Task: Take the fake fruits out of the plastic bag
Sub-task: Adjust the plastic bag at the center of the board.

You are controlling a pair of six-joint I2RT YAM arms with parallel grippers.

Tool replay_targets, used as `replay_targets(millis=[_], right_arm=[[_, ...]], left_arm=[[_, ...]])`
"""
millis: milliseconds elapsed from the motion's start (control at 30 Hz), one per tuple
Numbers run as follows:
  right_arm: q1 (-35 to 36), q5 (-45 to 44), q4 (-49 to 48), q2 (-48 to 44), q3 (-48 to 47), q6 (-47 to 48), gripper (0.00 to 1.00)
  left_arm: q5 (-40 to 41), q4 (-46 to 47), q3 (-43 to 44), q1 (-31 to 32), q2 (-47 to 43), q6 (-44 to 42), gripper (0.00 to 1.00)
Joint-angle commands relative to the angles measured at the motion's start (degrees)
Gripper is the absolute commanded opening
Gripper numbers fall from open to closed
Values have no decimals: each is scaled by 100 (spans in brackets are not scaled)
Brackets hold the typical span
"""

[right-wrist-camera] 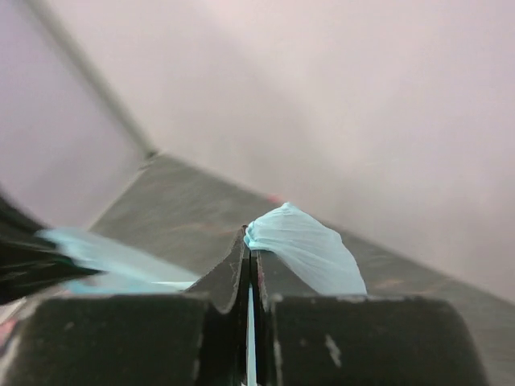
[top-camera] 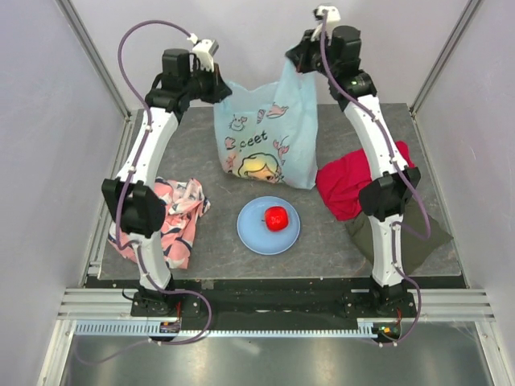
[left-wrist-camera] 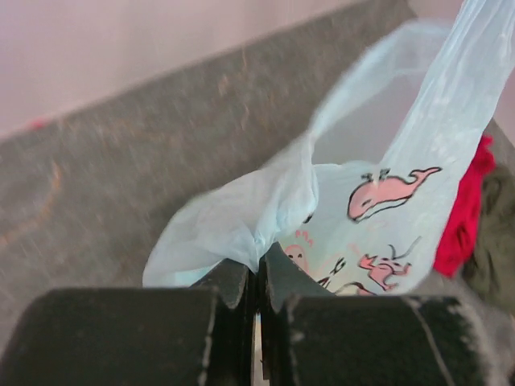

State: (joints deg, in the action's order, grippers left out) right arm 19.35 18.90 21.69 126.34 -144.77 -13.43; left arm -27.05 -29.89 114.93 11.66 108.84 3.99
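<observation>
While both arms reach high in the top view, the plastic bag (top-camera: 269, 137) hangs upright between them at the far side of the table (top-camera: 322, 249). The left gripper (top-camera: 222, 87) and right gripper (top-camera: 296, 66) each take a top corner. A red apple (top-camera: 276, 218) sits on the blue plate (top-camera: 251, 235) in front. Left wrist: jaws clenched on a bunched bag edge. Right wrist: jaws pinched tight on a pale-blue fold.

Soft, even light, faint shadows; wrist views blur, the plastic bag (left-wrist-camera: 241, 217) perhaps motion-smeared.
</observation>
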Motion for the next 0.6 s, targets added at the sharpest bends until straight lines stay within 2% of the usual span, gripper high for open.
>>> replay_targets(millis=[0,33,133,267,300,367,400,467,500,567], right_arm=[[-379,-870,-1068,172,-464,569,0],[-449,-905,-1184,119,-456,622,0],[-520,-879,-1579,-179,-324,912,0],[-573,-730,-1783,-733,272,1482,0],[-582,-686,-1783,-1039,744,1597,0],[-634,-528,-1783,-1426,1422,1799,0],[-643,-492,-1774,-1863,2269,1844,0],[-670,-335,-1765,-2314,3248,2028,0],[-670,-290,-1739,-2734,4245,2072,0],[-661,-185,-1695,-3114,5191,2151,0]], left_arm=[[577,483,1573,3,620,-56,2],[787,702,1967,12,665,-126,1],[1087,897,2435,91,630,-354,2],[939,801,2394,161,297,-610,2],[895,740,2280,161,35,-619,2],[658,608,1684,161,-291,-662,2],[509,511,1037,161,-623,-706,2],[-9,379,305,161,-968,-882,2],[-150,326,-508,170,-1118,-917,2],[-283,300,-1329,161,-1575,-909,2]])
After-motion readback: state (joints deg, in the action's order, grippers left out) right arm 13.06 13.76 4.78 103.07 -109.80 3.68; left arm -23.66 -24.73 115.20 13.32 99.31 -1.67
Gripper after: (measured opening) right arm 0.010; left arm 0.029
